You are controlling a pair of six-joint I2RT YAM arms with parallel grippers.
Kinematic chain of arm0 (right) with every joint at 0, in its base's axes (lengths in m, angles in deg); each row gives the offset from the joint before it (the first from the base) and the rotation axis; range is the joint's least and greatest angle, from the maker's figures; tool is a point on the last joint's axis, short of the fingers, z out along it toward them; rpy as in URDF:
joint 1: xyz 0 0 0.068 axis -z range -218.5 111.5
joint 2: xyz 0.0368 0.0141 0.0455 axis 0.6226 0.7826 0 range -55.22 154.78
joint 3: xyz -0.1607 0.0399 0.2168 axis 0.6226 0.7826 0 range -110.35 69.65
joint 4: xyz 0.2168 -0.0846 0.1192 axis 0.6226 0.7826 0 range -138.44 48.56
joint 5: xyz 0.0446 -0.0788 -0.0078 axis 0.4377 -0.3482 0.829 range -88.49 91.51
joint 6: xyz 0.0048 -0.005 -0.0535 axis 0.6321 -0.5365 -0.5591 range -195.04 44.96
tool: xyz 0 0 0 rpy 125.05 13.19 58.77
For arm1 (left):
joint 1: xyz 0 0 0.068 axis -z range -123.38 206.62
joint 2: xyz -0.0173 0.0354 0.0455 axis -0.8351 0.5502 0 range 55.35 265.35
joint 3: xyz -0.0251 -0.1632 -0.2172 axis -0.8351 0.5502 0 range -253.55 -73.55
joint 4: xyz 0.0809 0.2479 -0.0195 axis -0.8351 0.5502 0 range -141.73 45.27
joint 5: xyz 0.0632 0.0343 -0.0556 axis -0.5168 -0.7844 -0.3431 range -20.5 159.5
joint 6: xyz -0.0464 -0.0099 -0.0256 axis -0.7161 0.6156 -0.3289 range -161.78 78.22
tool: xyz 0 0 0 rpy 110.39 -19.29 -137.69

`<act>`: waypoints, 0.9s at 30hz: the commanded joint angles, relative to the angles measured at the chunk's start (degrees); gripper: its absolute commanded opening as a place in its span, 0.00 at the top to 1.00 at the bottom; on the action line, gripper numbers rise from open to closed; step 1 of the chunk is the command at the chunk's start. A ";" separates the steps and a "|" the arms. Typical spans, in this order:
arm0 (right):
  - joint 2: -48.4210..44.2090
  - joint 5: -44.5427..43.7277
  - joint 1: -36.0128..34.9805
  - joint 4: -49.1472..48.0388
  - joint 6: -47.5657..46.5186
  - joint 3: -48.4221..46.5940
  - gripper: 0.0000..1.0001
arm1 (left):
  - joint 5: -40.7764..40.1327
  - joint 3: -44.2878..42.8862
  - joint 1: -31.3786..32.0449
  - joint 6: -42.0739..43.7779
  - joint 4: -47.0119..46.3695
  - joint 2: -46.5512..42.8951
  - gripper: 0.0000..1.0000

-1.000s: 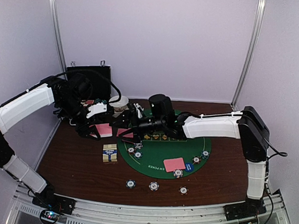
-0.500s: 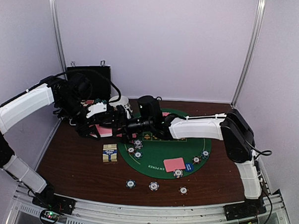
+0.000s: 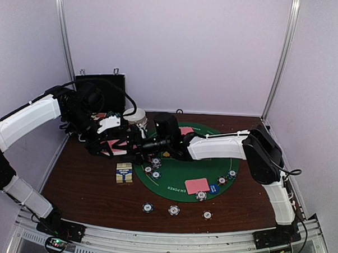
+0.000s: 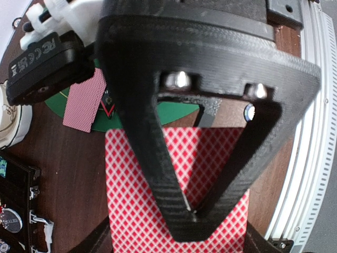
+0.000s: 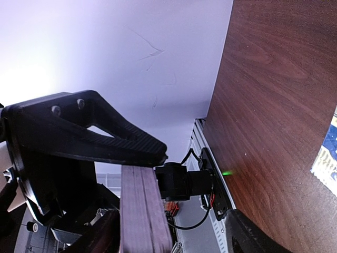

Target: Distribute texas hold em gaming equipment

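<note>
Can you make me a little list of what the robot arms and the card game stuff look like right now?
Left end effector: shut on a deck of cards, left of the mat
Right end effector: open, at that deck's edge
Green mat: a pink-backed card near its front edge, chips on it
Row of chips: three, on the table in front of the mat
Box: small, beside the mat's left edge
</note>
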 commanded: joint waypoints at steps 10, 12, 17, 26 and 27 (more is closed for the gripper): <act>-6.70 2.20 3.12 -2.46 -0.13 8.40 0.53 | 0.93 -1.53 0.02 0.75 -0.57 -1.82 1.00; -7.55 2.35 3.21 -2.08 -0.45 8.74 0.56 | 0.90 -1.54 0.02 0.71 -0.58 -1.70 1.00; -9.14 2.59 3.54 0.15 -2.10 9.45 0.65 | 0.68 -1.57 0.02 0.75 -0.62 -1.68 1.00; -11.45 2.22 3.87 0.86 -2.22 9.65 0.80 | 0.47 -1.25 0.02 0.91 -0.62 -1.61 1.00; -11.61 2.25 3.83 0.77 -2.18 9.68 0.81 | 0.34 -1.23 0.02 0.94 -0.57 -1.63 1.00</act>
